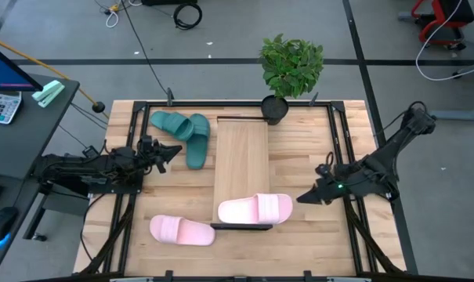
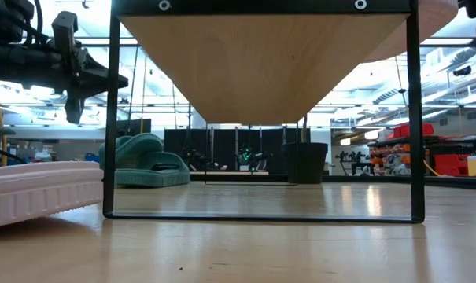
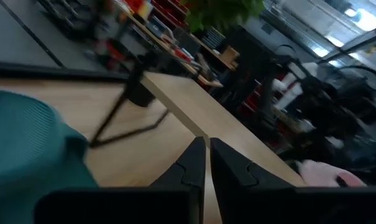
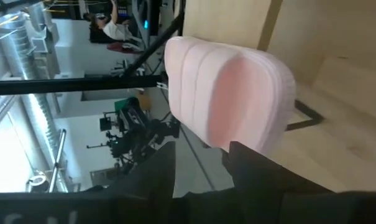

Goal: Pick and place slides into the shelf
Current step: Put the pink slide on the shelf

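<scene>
Both arms are dark, near-black, built of slim jointed links with black cables looped along them. The left gripper (image 1: 174, 150) ends in two flat, angular black fingers (image 3: 191, 163) with stepped inner edges, mounted on a boxy black wrist block behind them. The right gripper (image 1: 302, 198) tapers likewise, a small green light glowing behind its fingers.
</scene>
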You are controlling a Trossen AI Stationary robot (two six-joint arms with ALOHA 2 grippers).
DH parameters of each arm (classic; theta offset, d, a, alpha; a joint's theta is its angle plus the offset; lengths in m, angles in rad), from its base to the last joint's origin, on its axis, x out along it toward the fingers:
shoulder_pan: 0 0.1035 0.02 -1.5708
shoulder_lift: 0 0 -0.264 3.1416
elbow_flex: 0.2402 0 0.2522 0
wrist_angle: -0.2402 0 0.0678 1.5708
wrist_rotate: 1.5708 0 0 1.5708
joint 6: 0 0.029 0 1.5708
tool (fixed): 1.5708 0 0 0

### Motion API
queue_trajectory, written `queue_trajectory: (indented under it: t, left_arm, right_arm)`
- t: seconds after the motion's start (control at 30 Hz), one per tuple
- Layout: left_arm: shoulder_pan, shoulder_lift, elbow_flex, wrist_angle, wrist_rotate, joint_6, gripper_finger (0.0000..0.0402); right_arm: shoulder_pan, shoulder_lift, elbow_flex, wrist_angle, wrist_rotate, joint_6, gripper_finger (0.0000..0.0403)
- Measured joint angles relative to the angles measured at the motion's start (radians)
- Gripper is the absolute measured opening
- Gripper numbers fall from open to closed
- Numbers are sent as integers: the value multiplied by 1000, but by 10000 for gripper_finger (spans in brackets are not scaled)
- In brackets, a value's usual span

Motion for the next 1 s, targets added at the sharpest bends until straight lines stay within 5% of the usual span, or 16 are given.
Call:
queue_trajectory:
  t: [0.3, 0.7, 1.0]
  left_arm:
    - [-1, 0, 8, -132, 336, -270, 17]
    - [-1, 46, 453, -928, 507, -382, 4]
    - [-85, 318, 570, -966, 739, -524, 4]
  right_arm:
    - [101, -146, 0, -224, 18, 3, 158]
    - [184, -158, -2, -424, 7, 36, 158]
    - [204, -158, -2, -548, -18, 45, 158]
